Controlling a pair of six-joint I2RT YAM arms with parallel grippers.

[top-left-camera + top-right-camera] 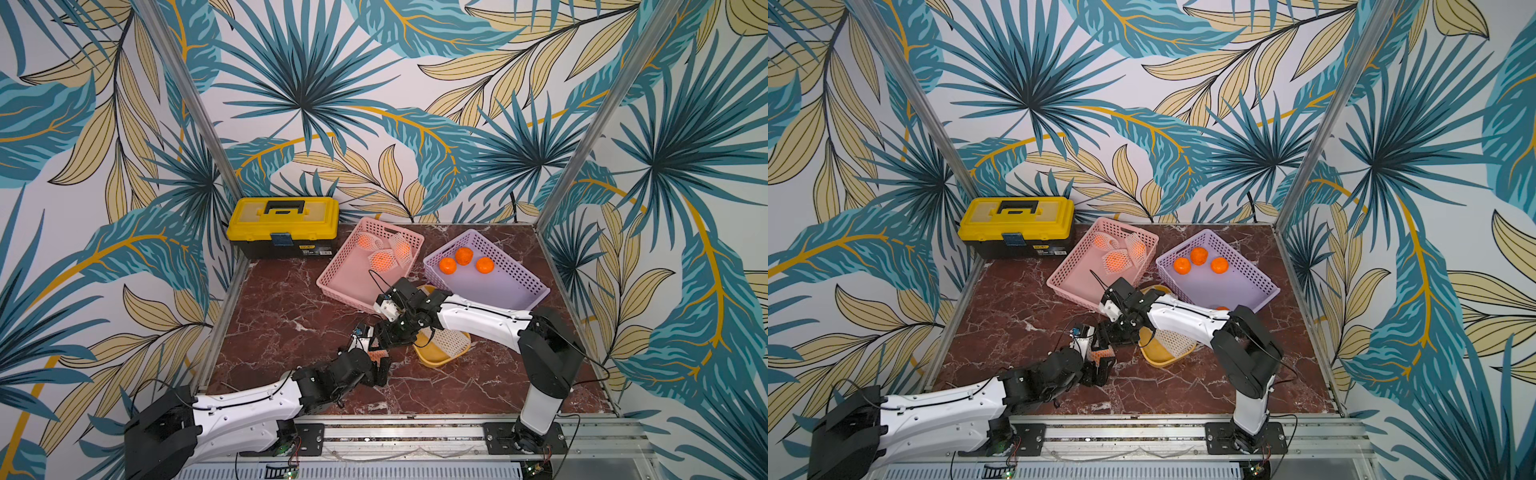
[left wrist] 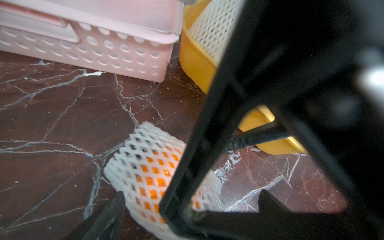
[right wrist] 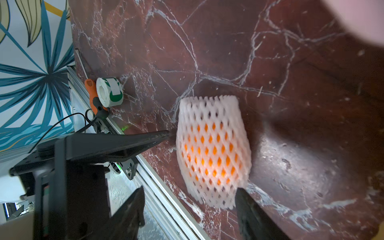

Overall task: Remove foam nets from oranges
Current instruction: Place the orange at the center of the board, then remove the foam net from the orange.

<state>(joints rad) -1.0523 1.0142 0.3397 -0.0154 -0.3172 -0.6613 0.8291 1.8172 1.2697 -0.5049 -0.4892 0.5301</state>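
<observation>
Marbled tabletop (image 3: 207, 41) holds an orange (image 3: 210, 154) inside white diamond-mesh net (image 3: 207, 104); left claw (image 1: 376, 358), right claw (image 3: 190, 190) released.

You get nothing legible here; the yellow toolbox (image 1: 282, 224) carries a small yellow brand sticker (image 1: 306, 247) and a white label (image 1: 322, 251) on its black front, but in both top views the print is too small for you to read; in the right wrist view the white tape roll (image 3: 109, 95) shows green curved marks (image 3: 115, 96); shapes only, no letters or numbers.
</observation>
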